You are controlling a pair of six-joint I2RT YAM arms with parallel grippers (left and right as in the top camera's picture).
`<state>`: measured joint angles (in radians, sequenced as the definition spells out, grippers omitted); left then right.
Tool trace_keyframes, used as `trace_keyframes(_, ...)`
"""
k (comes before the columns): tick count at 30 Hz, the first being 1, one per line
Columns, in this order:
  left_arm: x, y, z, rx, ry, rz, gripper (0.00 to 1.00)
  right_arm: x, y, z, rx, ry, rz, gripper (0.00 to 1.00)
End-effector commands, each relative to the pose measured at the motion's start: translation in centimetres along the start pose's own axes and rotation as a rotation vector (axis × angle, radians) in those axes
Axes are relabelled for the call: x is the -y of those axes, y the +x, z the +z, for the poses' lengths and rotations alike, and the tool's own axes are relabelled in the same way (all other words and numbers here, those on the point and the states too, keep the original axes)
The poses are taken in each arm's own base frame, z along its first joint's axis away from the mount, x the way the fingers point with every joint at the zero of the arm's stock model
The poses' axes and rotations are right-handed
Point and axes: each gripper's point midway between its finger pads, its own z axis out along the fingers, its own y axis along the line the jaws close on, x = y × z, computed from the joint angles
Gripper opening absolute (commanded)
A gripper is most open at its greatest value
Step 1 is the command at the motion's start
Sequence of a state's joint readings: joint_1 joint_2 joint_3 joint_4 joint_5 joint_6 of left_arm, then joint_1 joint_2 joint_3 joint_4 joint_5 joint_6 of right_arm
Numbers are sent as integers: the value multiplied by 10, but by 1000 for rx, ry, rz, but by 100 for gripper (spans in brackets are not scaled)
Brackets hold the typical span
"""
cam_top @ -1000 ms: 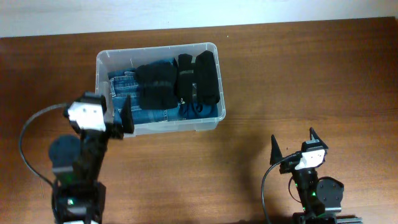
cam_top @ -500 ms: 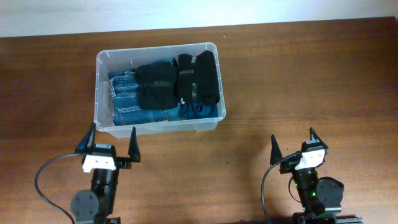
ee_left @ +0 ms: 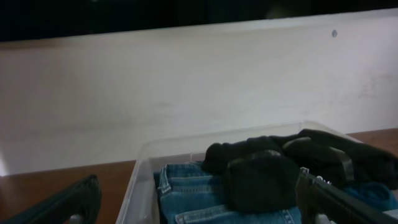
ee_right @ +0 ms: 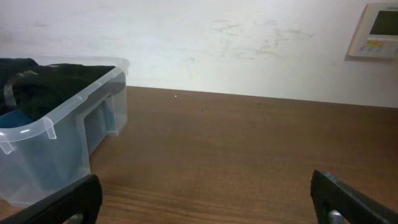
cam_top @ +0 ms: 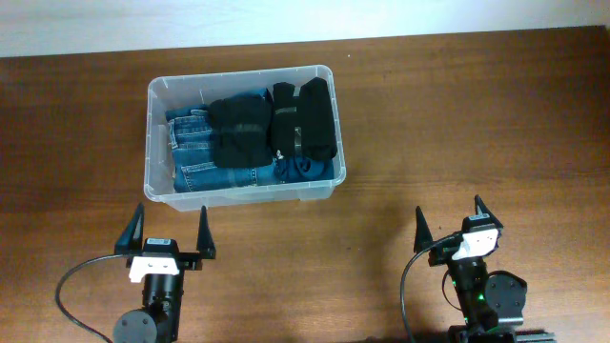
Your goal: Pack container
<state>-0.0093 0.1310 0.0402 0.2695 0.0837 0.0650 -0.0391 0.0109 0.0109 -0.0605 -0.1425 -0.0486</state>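
The container (cam_top: 155, 145) is a clear plastic bin at the table's upper left. It holds folded blue jeans (cam_top: 205, 171) and black garments (cam_top: 276, 124). It also shows in the left wrist view (ee_left: 140, 180) and the right wrist view (ee_right: 56, 134). My left gripper (cam_top: 167, 232) is open and empty, raised at the front left, just in front of the bin's near wall. My right gripper (cam_top: 448, 222) is open and empty at the front right, well apart from the bin.
The brown wooden table (cam_top: 457, 124) stretches right of the bin. A white wall (ee_right: 217, 43) runs behind the table, with a wall panel (ee_right: 378, 30) at its right. Cables loop beside each arm base.
My left arm has drawn back from the bin's front left corner toward the table's front edge and lowered, its gripper open and empty throughout. The right arm has not moved.
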Motion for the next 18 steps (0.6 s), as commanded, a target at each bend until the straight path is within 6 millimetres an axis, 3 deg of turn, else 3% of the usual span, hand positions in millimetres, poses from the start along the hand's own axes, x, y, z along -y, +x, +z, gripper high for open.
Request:
trace_keyframes(1, -4, 7, -3, -18, -25, 18, 99, 0, 3, 0, -5, 2, 0, 99)
trace_keyframes(7, -3, 16, -9, -33, -27, 17, 99, 0, 3, 0, -5, 2, 0, 98)
trace_keyframes(12, -2, 37, -10, -117, -22, 12, 99, 0, 3, 0, -5, 2, 1, 99)
trace_keyframes(16, 1, 71, -17, -258, -10, 1, 99, 0, 3, 0, -5, 2, 0, 99)
trace_keyframes(18, 0, 71, -17, -257, -20, 3, 99, 0, 3, 0, -5, 2, 1, 99)
